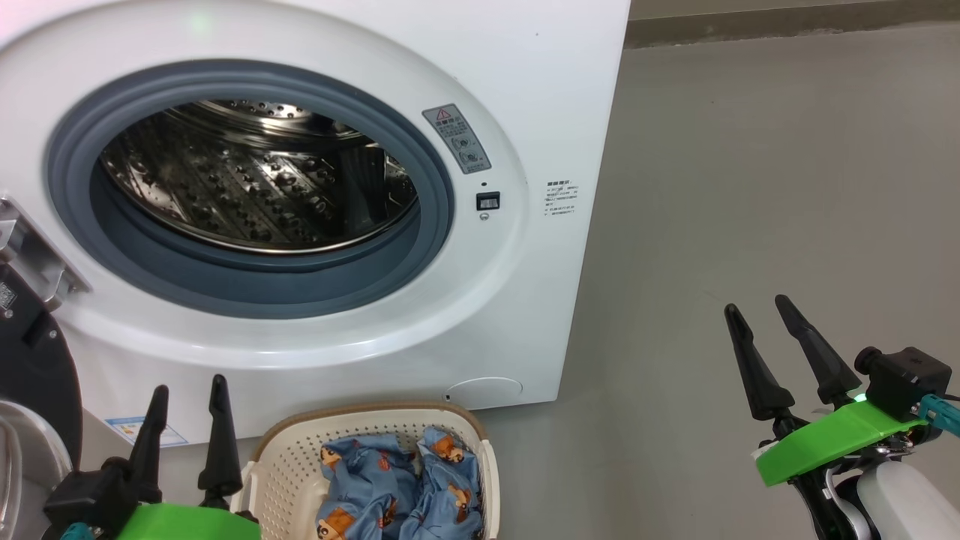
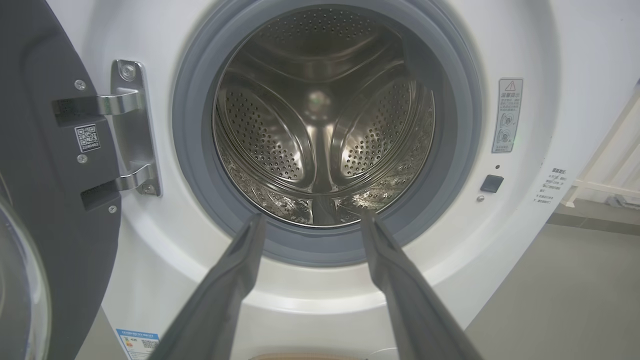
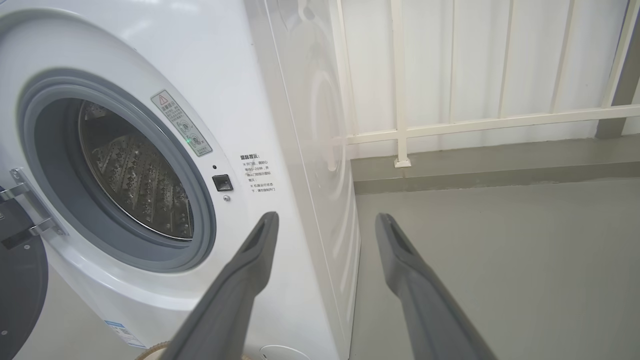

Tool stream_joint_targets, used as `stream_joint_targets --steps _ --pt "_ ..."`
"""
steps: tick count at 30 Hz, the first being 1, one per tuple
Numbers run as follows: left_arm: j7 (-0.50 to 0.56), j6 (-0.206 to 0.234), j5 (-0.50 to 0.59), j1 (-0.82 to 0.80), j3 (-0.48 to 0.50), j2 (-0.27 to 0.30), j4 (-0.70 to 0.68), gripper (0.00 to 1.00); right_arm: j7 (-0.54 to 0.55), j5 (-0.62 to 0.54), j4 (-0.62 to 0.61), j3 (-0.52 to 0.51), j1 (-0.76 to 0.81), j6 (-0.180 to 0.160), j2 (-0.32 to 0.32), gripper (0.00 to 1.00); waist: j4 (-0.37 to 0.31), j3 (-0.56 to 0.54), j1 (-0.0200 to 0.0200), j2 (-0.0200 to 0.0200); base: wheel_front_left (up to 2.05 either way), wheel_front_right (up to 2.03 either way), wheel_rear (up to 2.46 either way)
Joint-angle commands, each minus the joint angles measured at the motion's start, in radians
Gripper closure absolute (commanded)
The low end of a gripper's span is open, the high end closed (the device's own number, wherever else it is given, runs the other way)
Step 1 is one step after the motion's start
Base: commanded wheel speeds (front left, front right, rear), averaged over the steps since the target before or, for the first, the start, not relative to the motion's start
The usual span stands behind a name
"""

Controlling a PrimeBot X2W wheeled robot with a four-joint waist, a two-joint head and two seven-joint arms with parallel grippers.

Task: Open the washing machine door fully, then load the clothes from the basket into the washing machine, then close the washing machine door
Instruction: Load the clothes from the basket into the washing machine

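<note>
As the head view looks down, I see the washing machine (image 1: 525, 90) with its opening uncovered and the washing machine door (image 1: 34, 360) swung out at the left edge. The basket (image 1: 360, 411) stands just before the machine, with the clothes (image 1: 390, 480) bundled inside. The left gripper (image 1: 189, 386) hovers beside the basket and the right gripper (image 1: 756, 301) hangs well apart over the grey floor (image 1: 750, 187). Both pairs of fingers are spread, gripping nothing.

The left wrist view adds the metal hinge (image 2: 131, 125) and a straight look into the steel drum (image 2: 320, 125).

The right wrist view adds the machine's side panel (image 3: 320, 125) and a white railing (image 3: 400, 85).
</note>
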Motion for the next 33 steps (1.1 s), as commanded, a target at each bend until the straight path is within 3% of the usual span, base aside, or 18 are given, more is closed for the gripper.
stream_joint_targets --steps 1,33 --pt "-0.013 -0.005 0.004 -0.046 0.036 0.017 -0.014 0.0 -0.009 -0.007 -0.024 0.017 -0.013 0.005 -0.02 0.0 -0.001 0.0 0.0 0.0 0.0 0.0 0.0" --pt "0.0 -0.035 0.003 -0.07 0.034 0.003 0.027 0.0 -0.009 -0.006 -0.031 0.019 -0.03 0.005 -0.02 0.0 -0.042 0.055 0.0 0.0 0.0 0.0 0.0"
